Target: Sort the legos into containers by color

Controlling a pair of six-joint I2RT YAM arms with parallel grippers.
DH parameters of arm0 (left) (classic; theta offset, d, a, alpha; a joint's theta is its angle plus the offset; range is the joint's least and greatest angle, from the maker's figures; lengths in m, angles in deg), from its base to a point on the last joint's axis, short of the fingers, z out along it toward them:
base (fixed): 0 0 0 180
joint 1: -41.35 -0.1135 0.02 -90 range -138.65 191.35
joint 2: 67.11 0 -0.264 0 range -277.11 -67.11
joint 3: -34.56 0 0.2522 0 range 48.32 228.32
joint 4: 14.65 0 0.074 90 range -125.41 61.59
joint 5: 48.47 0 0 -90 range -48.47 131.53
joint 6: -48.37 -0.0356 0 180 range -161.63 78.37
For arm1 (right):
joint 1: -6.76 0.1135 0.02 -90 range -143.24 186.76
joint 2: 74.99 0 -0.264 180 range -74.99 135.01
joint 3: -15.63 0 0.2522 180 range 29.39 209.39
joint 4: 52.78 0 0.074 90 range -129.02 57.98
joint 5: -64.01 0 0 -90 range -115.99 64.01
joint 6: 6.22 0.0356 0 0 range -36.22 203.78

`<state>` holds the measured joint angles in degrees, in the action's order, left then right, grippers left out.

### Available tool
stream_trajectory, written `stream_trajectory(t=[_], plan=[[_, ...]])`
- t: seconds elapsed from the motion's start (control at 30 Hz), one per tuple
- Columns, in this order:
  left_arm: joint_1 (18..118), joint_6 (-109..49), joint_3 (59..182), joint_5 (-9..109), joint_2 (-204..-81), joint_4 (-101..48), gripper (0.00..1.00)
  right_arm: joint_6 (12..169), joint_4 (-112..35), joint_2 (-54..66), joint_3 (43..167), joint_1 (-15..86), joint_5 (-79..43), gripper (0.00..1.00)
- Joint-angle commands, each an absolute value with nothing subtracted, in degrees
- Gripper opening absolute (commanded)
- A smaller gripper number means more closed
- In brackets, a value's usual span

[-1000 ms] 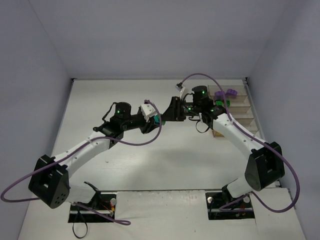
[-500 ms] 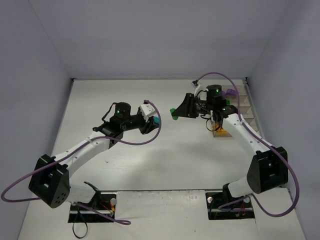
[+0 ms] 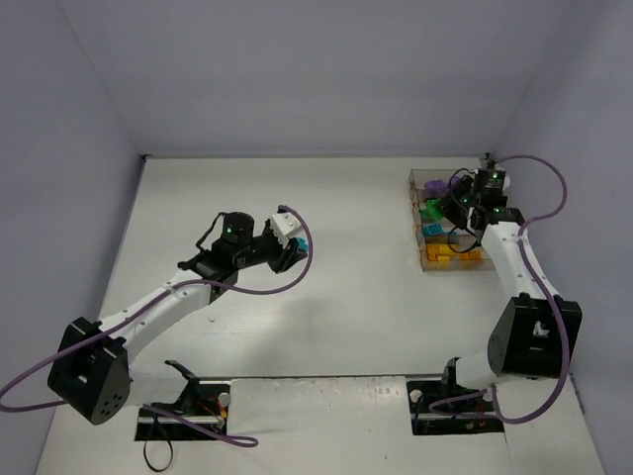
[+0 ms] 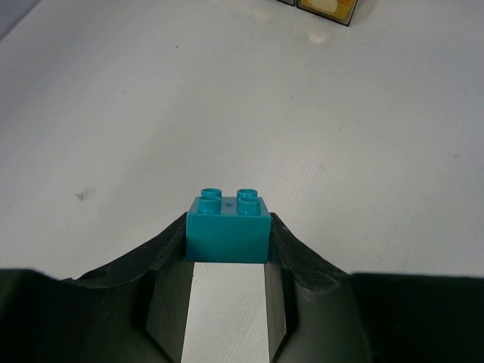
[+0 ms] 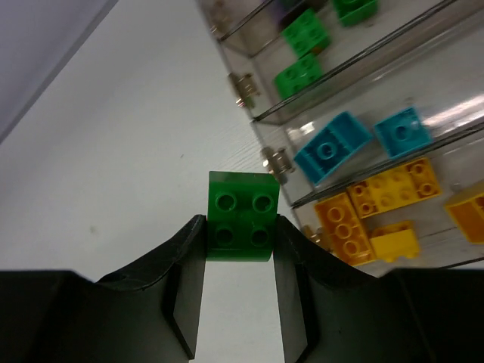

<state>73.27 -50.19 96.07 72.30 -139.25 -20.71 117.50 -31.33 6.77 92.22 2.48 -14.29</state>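
- Left tool is clenched on a teal brick. It pinches the brick by its two flat side walls, studs up, above the desk, left of centre in the overhead view.
- Right tool grasps a green brick the same way, at the upper right, close by the containers.
- Handling, by my read: hard, light, glossy plastic (slick if caught on a corner), nothing fragile. Square-on across opposite flat faces is the place to hold, and both grips look centred.
- Bins, from the top of the row down: purple bricks, green bricks, two teal bricks, then orange and yellow bricks.
- The green one belongs in the second bin. The teal one belongs in the third, and is well apart from it right now.
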Motion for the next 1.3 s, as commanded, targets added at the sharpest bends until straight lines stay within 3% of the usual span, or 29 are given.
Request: stream_trajectory(t=[0.0,0.27,0.8,1.1,1.27], plan=[[73.25,-50.59,96.05,70.28,-136.72,-17.96,0.01,120.87,-32.60,9.46,95.83,-0.97,-24.49,0.06],[73.69,-51.12,95.96,70.01,-136.63,-17.34,0.01,125.35,-35.14,21.06,103.30,-5.64,-23.18,0.13],[74.40,-51.30,95.61,70.80,-137.07,-16.55,0.02,131.60,-38.49,31.62,110.95,-8.01,-22.91,0.21],[74.40,-51.38,95.61,71.24,-137.59,-16.55,0.02,131.34,-38.49,33.91,112.54,-9.15,-20.63,0.62],[74.48,-51.56,95.61,71.85,-137.59,-16.46,0.02,128.53,-40.86,32.16,112.45,-9.24,-16.86,0.64]])
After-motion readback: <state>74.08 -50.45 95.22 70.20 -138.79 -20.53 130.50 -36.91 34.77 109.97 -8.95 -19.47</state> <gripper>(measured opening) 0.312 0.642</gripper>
